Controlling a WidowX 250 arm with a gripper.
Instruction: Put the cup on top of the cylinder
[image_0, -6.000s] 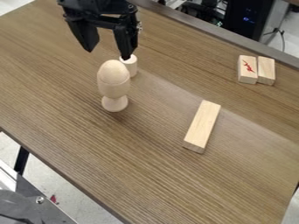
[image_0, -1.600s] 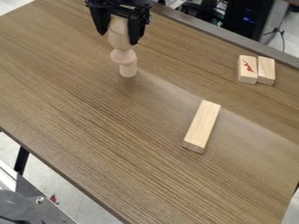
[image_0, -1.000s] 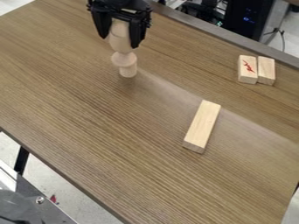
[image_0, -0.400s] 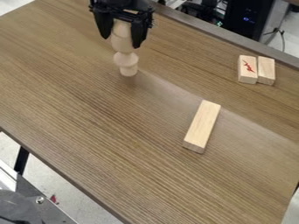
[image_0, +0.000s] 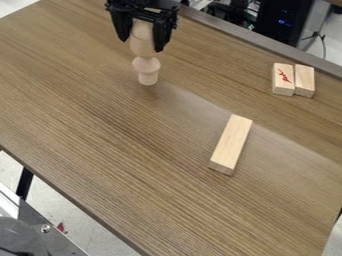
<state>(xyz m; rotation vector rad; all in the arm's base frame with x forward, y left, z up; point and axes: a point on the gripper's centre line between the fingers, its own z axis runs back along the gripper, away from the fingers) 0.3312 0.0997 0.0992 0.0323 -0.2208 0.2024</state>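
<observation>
Pale wooden footed cup (image_0: 143, 48) is being lined up over the upright pale wooden cylinder (image_0: 148, 79); the black 2-fingered pincer (image_0: 141, 46) is pinching it, so setting it down and releasing are remaining.

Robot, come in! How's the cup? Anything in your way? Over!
Pincer closed on cup, held upright. Cup's foot over cylinder; whether touching, can't tell. Long block off to the side, not in the way.

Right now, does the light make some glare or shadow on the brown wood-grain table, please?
In the camera view, a soft, pale sheen runs across the brown wood-grain table, from near the short pale wooden cylinder toward the right; a faint shadow lies by the cylinder's foot; the black two-finger tool looks very dark.
</observation>
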